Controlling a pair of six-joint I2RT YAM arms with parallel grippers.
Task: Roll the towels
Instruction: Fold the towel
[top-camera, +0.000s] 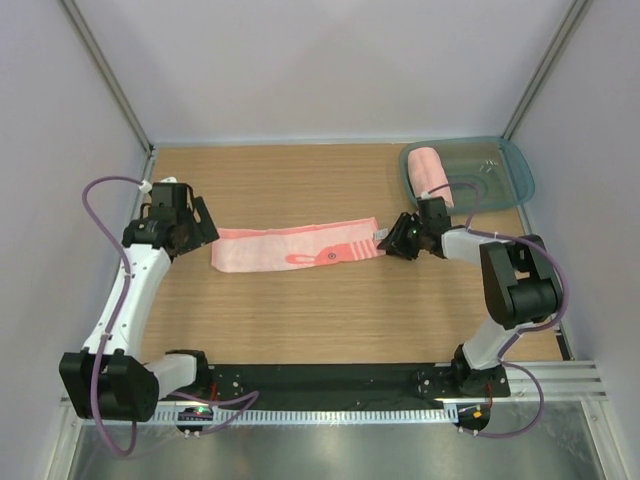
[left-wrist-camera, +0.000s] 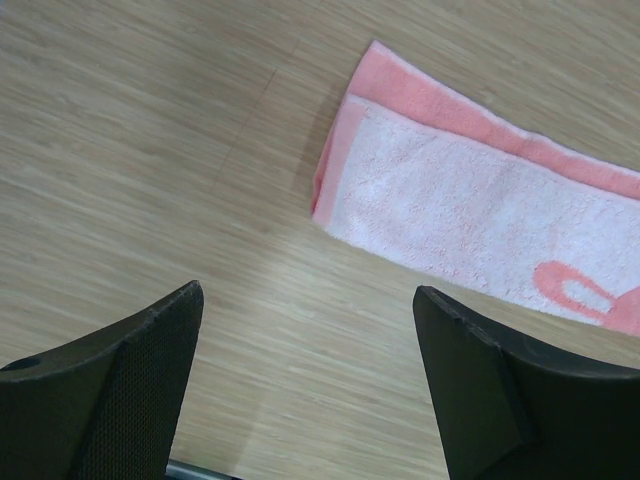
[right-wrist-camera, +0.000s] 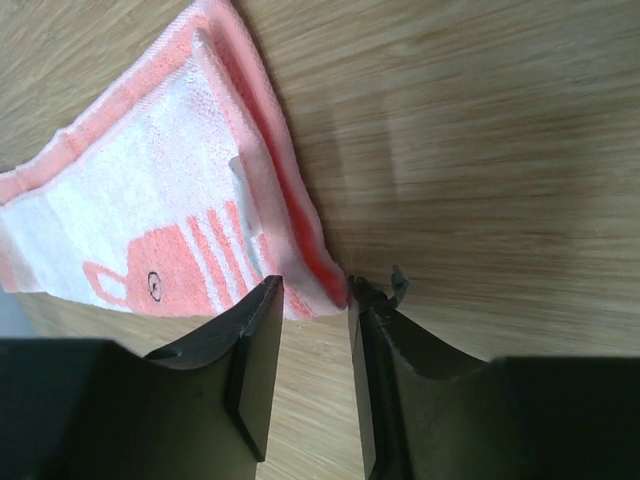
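**Top external view: one towel flat between the arms, one rolled in the tray**

Top external and both wrist views show the flat towel (top-camera: 295, 247) as a long, narrow strip of salmon pink. It has a deeper pink border, a paler middle, and a coral figure with stripes and a small round mark near its right end. It lies across the middle of the table (top-camera: 300, 330), running left to right and slightly tilted.

The left gripper (top-camera: 200, 225) hovers just beside the strip's left end, apart from it. Its fingers (left-wrist-camera: 130, 380) are spread wide with only bare wood between them, and they hold nothing.

The right gripper (top-camera: 392, 240) sits at the strip's right end. Its fingers (right-wrist-camera: 255, 360) are drawn in to a slim gap, and the towel's corner (right-wrist-camera: 310, 270) reaches their tips. Whether they pinch it cannot be told.

A second towel (top-camera: 432, 172), plain pink and rolled, lies in a clear greenish tray (top-camera: 517, 165) at the far right corner.

In all there are two towels, two grippers and one tray.
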